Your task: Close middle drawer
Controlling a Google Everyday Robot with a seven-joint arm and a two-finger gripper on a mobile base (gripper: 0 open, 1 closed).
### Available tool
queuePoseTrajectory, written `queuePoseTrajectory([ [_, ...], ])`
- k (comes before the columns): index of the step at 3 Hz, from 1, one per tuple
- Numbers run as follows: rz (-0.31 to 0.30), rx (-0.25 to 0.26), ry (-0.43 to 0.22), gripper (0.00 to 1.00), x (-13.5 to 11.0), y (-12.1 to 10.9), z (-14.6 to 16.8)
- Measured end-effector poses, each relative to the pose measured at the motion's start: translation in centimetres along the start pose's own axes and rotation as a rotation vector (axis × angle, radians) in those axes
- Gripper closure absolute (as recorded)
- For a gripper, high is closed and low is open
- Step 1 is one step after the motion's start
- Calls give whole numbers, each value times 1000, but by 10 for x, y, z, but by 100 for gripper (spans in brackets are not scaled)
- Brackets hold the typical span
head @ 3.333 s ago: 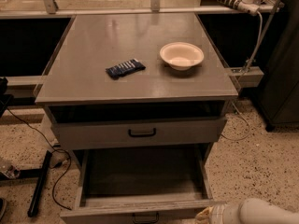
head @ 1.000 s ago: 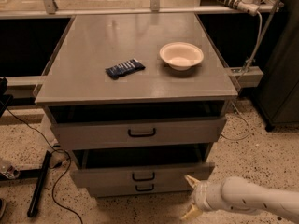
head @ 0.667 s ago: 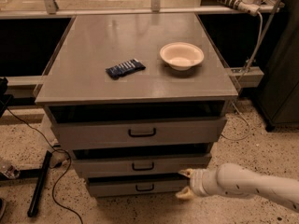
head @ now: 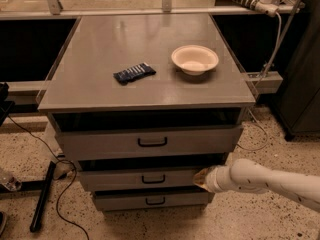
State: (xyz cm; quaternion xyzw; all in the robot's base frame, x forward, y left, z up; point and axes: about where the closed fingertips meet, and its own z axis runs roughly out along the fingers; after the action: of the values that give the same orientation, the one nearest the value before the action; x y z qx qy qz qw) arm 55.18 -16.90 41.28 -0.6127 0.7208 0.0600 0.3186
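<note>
Beside the end effector [head: 199, 178], the middle drawer [head: 142, 179] runs left-right.

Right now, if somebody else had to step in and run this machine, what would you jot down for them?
Hand: low, at the right end of the middle drawer front, touching it or just off it.
Middle drawer: nearly in; a dark gap shows above its front.
Done: most of the push, by the look of it.
Left: probably a last nudge until it sits flush, then draw the hand away.
Also: the top drawer stands slightly out, and a bowl sits on the cabinet top.
</note>
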Motion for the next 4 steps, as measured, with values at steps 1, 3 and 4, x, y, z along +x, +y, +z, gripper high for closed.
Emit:
queuePoseTrajectory([
  [1,20,11,8,100,13,-2,3],
  [3,27,-5,35,100,20,56,-37],
  [4,28,-29,37,81,21,72,-37],
])
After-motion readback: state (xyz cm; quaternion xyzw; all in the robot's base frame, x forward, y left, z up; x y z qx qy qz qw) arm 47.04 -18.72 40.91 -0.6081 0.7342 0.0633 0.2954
